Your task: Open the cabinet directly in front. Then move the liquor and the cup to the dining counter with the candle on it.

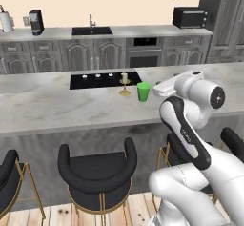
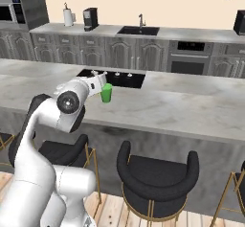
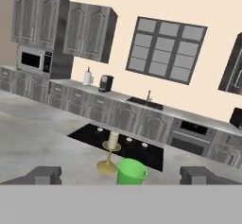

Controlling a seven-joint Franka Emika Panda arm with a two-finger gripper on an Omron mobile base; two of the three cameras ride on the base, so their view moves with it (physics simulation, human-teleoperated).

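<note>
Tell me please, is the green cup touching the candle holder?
Apart. In the left base view, bare marble shows between the cup and the candle holder.

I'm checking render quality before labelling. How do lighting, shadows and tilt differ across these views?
Left base view: flat, even light, faint shadow beside the cup and candle on the dining counter. Right base view: equally soft, no glare. Hand view: horizon tilted, slightly blurry, open end effector fingertips framing the cup.
</note>
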